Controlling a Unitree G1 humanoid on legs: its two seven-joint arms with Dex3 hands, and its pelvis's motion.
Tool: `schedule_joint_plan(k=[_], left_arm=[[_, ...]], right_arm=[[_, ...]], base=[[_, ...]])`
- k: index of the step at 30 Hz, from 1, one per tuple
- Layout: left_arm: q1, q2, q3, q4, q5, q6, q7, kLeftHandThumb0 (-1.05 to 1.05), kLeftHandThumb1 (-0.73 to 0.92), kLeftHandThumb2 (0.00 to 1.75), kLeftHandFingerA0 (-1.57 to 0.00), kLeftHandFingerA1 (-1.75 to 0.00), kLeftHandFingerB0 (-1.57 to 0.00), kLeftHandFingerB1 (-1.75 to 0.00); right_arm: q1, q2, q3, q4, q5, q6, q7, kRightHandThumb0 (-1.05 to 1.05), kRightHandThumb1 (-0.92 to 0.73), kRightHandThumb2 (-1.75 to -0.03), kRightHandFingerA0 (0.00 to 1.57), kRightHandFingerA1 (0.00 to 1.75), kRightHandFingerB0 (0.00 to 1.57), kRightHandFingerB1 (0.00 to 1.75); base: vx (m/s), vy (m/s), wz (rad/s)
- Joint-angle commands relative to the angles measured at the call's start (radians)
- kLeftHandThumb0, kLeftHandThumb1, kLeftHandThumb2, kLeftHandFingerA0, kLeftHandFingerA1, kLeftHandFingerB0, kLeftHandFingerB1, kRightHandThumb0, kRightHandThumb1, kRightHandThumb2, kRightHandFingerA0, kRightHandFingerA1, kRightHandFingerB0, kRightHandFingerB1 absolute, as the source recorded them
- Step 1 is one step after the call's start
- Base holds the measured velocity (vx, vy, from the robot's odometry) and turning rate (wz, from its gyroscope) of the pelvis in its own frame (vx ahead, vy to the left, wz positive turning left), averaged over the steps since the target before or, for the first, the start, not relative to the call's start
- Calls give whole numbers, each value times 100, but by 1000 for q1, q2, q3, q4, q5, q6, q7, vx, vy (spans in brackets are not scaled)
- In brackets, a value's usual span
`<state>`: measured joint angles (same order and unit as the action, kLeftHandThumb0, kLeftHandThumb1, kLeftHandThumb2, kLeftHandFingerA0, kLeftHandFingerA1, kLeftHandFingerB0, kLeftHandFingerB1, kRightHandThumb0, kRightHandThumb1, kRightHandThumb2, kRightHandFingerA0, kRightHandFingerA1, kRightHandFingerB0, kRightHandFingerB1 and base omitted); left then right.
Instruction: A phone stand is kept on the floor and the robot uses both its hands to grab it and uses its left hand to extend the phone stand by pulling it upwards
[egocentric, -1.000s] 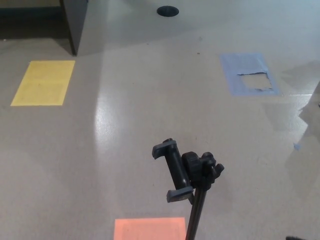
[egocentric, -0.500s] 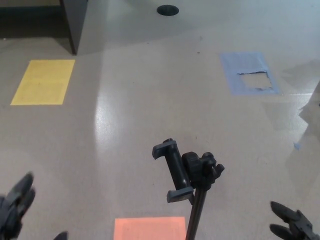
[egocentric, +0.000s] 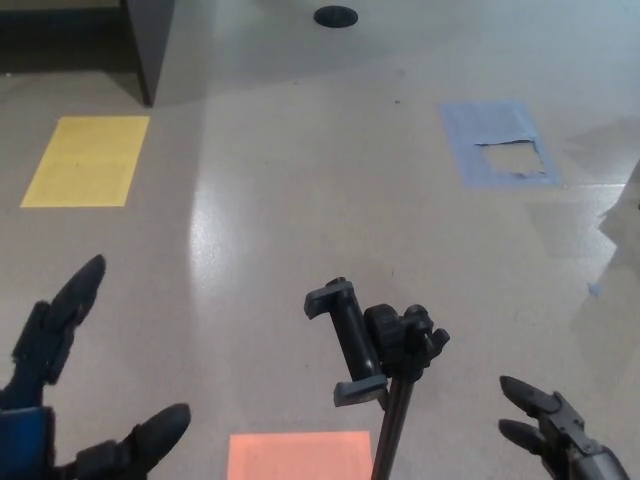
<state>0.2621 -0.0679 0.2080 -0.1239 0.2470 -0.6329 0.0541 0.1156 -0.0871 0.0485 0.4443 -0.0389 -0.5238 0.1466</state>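
I stand in what looks like a lab or test hall: a smooth, glossy grey speckled floor (egocentric: 300, 200) marked with taped rectangles, a yellow one (egocentric: 86, 161), a torn blue one (egocentric: 497, 145) and an orange one (egocentric: 300, 455). A round black floor cover (egocentric: 335, 16) and a dark furniture panel (egocentric: 148, 45) sit at the far edge.

We've got a yellow patch (egocentric: 87, 161) on the floor (egocentric: 300, 200) up beyond the left hand, an orange patch (egocentric: 298, 456) between both hands, and torn blue tape (egocentric: 497, 146) far past the right.
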Motion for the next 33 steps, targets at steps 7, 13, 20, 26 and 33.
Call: schedule_joint_plan(k=[7,13,20,26,33], left_arm=[[-132,224,-66,-143,609,-178,141,-88,51,57,-25,-30,-24,-29],[-265,363,-102,-204,794,-217,190,-82,49,56,-28,-31,-27,-30],[-363,434,-161,-226,904,-191,244,-80,54,58,-21,-35,-29,-30],[-407,450,-211,-213,938,-184,298,-75,59,59,-25,-38,-29,-30],[-421,461,-273,-172,959,-141,341,-77,55,58,-29,-38,-33,-31]], right_arm=[[-18,38,49,48,-24,14,-2,-90,-64,-59,0,78,0,43],[-23,60,79,32,-51,18,-22,-91,-62,-60,0,79,0,43],[-46,69,88,73,-60,6,-33,-88,-63,-59,0,78,0,41],[-39,70,86,93,-61,-1,-42,-86,-51,-87,1,62,0,57],[-45,77,93,106,-73,-15,-52,-85,-63,-58,0,70,0,40]], base=[[0,0,0],[0,0,0],[0,0,0],[0,0,0],[0,0,0]])
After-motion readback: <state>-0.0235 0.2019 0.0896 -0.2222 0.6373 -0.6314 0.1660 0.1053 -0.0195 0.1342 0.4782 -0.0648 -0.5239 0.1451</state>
